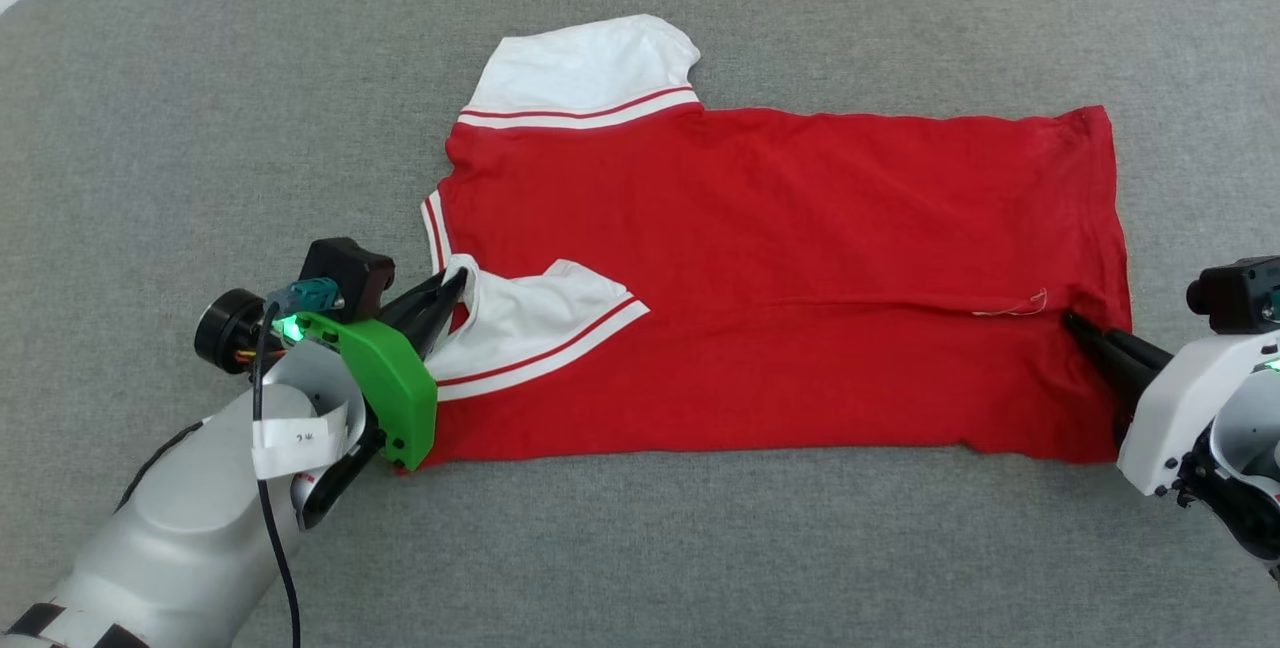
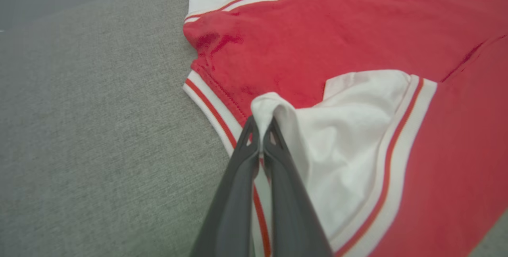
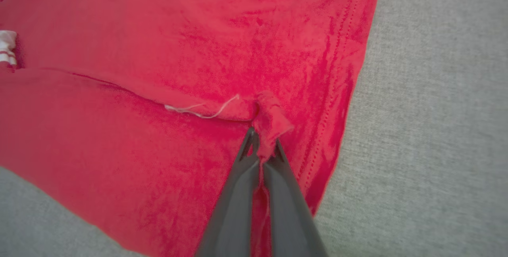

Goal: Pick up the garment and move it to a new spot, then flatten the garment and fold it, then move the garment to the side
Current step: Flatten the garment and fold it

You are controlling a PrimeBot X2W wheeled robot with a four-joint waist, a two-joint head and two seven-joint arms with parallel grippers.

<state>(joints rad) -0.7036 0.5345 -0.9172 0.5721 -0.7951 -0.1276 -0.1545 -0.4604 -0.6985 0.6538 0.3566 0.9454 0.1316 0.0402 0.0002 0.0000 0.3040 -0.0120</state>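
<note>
The garment (image 1: 780, 258), a red T-shirt with white striped sleeves, lies spread sideways on the grey surface, its near long side folded over onto the body. My left gripper (image 1: 458, 278) is shut on the white near sleeve at the collar end; in the left wrist view the garment (image 2: 357, 43) has that sleeve's cloth bunched between the tips of the left gripper (image 2: 261, 124). My right gripper (image 1: 1072, 321) is shut on a pinch of red cloth at the hem end. In the right wrist view the right gripper (image 3: 262, 150) holds the garment (image 3: 178, 50). No print shows on the upward face.
The grey fabric surface (image 1: 200, 108) extends on every side of the shirt, with open room at left, front and right. Its rounded far edge runs along the top of the head view. A loose white thread (image 3: 198, 111) lies on the fold near the right gripper.
</note>
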